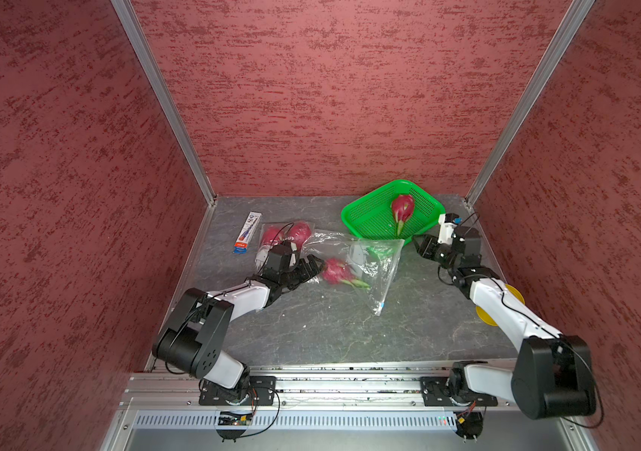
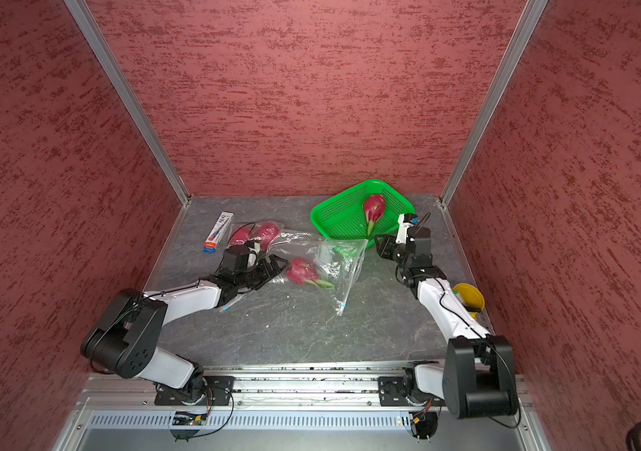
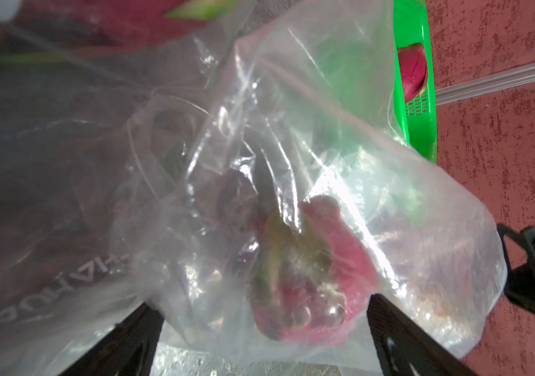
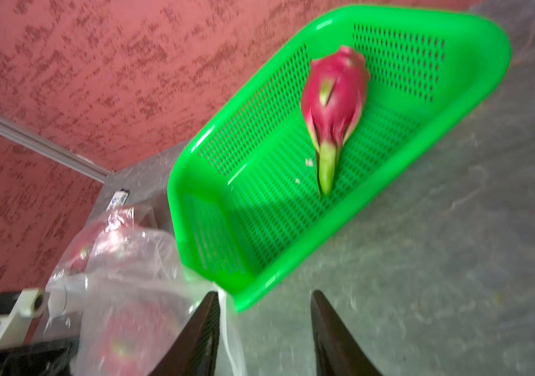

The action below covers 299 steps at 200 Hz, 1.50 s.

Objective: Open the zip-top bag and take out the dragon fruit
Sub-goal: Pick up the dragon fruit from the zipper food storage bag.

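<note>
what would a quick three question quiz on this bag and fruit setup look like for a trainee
1. True or false: the green basket holds exactly one dragon fruit.
2. Pick one: the fruit just beyond the left fingers lies A) in the basket B) inside the zip-top bag C) on a plate.
3. Fill in: a top view shows ___ dragon fruit in all.
Key: 1 true. 2 B. 3 four.
</note>
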Tool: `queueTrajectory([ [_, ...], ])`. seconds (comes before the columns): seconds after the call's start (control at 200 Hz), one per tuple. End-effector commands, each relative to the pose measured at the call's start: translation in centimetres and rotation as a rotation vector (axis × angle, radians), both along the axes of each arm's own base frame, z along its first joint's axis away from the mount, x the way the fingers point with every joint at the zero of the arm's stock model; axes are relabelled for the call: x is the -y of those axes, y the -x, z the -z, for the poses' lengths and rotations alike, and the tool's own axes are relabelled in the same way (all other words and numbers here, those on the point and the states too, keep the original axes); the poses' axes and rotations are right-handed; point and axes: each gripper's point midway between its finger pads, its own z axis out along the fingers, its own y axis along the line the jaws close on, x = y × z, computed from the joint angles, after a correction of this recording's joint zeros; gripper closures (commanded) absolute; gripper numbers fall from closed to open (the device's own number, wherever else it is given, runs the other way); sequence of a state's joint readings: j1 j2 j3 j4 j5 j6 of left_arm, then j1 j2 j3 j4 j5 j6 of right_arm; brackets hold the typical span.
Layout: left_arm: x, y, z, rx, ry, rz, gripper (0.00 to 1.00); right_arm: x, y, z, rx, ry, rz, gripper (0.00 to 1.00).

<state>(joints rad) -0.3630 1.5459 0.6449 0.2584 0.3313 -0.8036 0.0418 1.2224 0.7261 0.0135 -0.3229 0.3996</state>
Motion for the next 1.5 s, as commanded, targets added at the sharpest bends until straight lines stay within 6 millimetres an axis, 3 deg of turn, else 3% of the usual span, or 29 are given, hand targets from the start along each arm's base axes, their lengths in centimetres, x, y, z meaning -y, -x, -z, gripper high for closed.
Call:
queueTrajectory([
  [0.0,-1.0,-2.5,-0.6,0.056,0.017,-0.081,0.00,-1.4,2.6,0.8,-0.030,-0.052,-0.056,0.56],
  [0.205,-1.6,-4.1,1.2,0.046,0.042,-0.125,0.00,-3.3,6.5,3.4,-0.069,-0.108,-0.151,0.61],
  [0.391,-1.4,-5.0,2.6,0.012,0.048,-0.119,0.00,-5.5,8.5,4.9,-0.090,-0.179,-0.233,0.69],
  [0.942,-0.7,-5.1,2.3,0.001,0.061,-0.089,0.00,-13.8,9.3,4.3,-0.060,-0.286,-0.444,0.78],
  [1.152,-0.2,-5.3,1.8,0.005,0.078,-0.069,0.00,-13.1,11.4,5.7,-0.190,-0.174,-0.461,0.76],
  [1.277,0.3,-5.6,1.2,0.012,0.096,-0.056,0.00,-13.0,12.5,4.1,-0.206,-0.139,-0.507,0.75],
  [1.388,0.2,-5.8,0.9,0.022,0.096,-0.058,0.00,-12.9,12.3,2.6,-0.172,-0.122,-0.507,0.74],
  [1.493,0.2,-6.0,0.6,0.029,0.101,-0.062,0.00,-12.7,11.7,3.1,-0.160,-0.112,-0.485,0.74],
])
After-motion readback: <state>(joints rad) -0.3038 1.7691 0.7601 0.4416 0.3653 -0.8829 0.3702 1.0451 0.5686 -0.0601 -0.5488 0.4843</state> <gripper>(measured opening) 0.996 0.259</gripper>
